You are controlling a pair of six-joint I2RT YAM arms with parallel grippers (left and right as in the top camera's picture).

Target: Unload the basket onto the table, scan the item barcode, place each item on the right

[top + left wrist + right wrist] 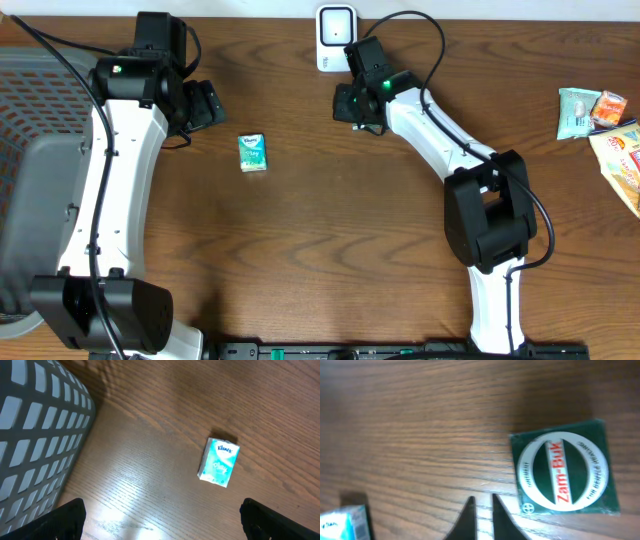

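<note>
A green Zam-Buk box point(563, 467) lies flat on the wooden table, label up, just right of my right gripper point(484, 502). Its fingertips are only a sliver apart, with bare wood and nothing else between them. Overhead, the right gripper point(352, 106) hangs below the white scanner point(335, 37), and the box is hidden under it. A teal Kleenex pack point(252, 152) lies between the arms and also shows in the left wrist view as the Kleenex pack point(219, 462). My left gripper point(165, 517) is wide open above bare table, to the left of the pack.
A grey slatted basket point(30, 150) fills the left edge and appears beside the left gripper as the basket point(35, 435). Several snack packets point(600, 115) lie at the far right edge of the table.
</note>
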